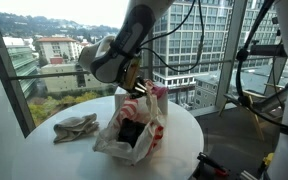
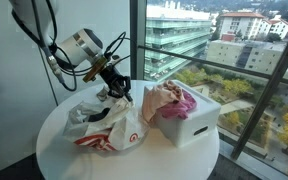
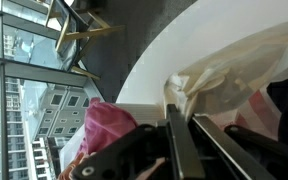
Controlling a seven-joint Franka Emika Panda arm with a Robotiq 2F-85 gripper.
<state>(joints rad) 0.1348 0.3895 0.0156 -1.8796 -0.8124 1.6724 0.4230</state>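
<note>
The gripper (image 2: 119, 88) points down over the round table (image 2: 54, 150). Its jaws are close together. In the wrist view the two fingers (image 3: 172, 150) have only a thin gap between them. A bit of the plastic bag (image 2: 109, 125) sits right at the tips. It looks like the jaws are pinching the top edge of the bag, but the pinch itself is hard to see.

The rest of the bag hangs and spreads out just below the jaws and rests on the table. It is white with red marks. Its mouth faces up, toward the jaws, and something dark shows inside it (image 1: 132, 132). The bag's long way runs from the jaws down to the table.

Just beside the jaws is a white box (image 2: 189, 125) with a pink cloth (image 2: 174, 100) piled on it. The box touches the bag. A grey cloth (image 1: 76, 127) lies well apart from the jaws, on the far side of the bag from the box.
</note>
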